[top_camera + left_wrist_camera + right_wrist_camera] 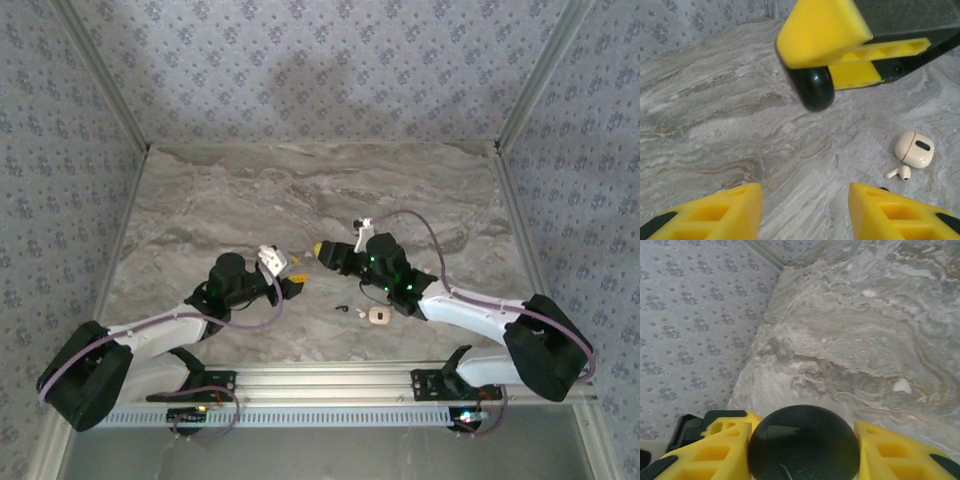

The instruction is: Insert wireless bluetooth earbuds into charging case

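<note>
risk: tiny pale stemmed earbud [899, 172], just beside the small beige rounded charging case [914, 149] on the marbled counter [715, 110], may skid from broad fingers [720, 215]. beyond, left pincer [805, 212] gapes empty; right pincer [320, 250] grips a black round disc [803, 442].

The counter [300, 190] is grey-beige marbled stone. Near its front edge lies the pale charging case [914, 149], with a pale, stemmed earbud [899, 173] just beside it. A small dark curved piece [345, 308] lies near the case, on its left.
</note>
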You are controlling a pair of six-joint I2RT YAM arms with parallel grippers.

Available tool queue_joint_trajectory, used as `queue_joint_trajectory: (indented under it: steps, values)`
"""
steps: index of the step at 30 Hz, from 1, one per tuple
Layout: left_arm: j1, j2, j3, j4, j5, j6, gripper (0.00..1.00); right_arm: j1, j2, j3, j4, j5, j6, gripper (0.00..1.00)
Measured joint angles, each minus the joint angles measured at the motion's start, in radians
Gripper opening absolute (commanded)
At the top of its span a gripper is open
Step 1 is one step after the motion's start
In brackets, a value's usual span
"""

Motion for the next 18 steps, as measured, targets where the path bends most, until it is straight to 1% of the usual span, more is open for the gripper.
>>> queue_joint_trajectory:
  steps: [6,12,18]
  values:
    - [-0.039,0.009,0.002,0.063,-0.018,0.000,0.49,0.028,0.012,-0.014,0.079,0.000,0.037,0.44]
    - [-0.045,0.016,0.011,0.106,-0.032,-0.012,0.50,0.057,0.056,-0.016,0.140,0.000,0.063,0.44]
    - [-0.046,0.024,0.011,0.134,-0.065,-0.038,0.52,0.073,0.071,-0.016,0.164,0.000,0.078,0.44]
